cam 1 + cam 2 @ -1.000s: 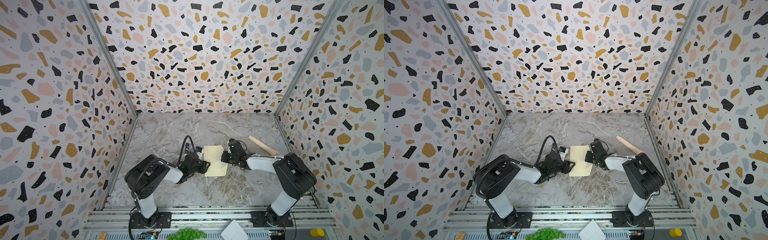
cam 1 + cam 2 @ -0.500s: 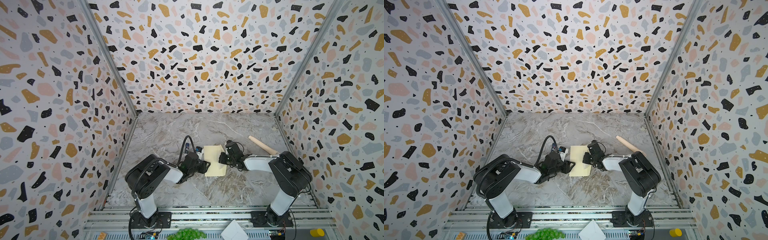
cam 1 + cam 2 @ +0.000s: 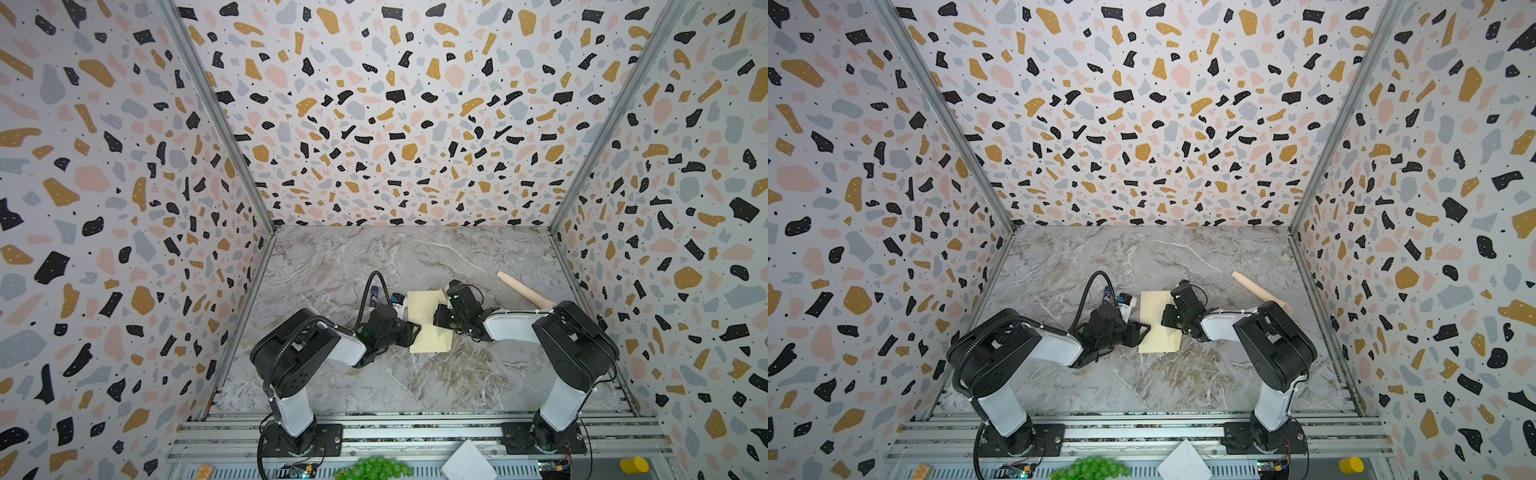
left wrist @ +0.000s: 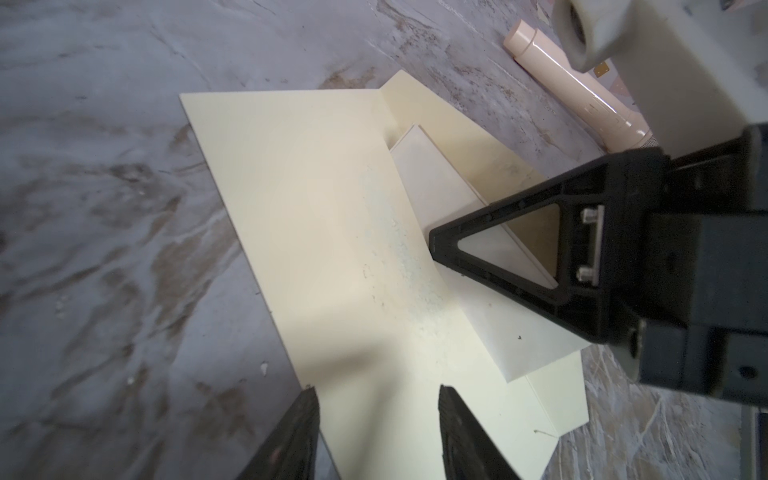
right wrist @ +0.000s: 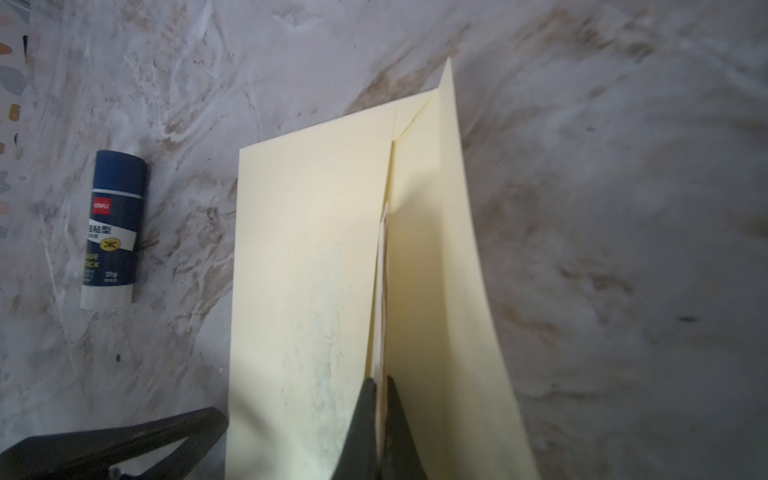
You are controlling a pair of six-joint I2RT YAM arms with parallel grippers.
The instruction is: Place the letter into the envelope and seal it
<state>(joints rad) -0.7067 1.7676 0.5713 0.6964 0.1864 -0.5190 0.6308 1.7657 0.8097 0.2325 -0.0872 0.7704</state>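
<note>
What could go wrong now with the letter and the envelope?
1. The right hand pinches the letter, which lies only partly inside the envelope. If pushed further, it might buckle or catch at the mouth.
2. The left hand is open at the envelope's edge, not gripping, so the envelope might slide.
3. A whitish smear on the envelope, maybe glue, might stick to the letter.

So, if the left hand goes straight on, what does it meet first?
Likely the pale cream paper envelope, lying partly under the left hand; beyond it, the right hand, though depth is unclear.
</note>
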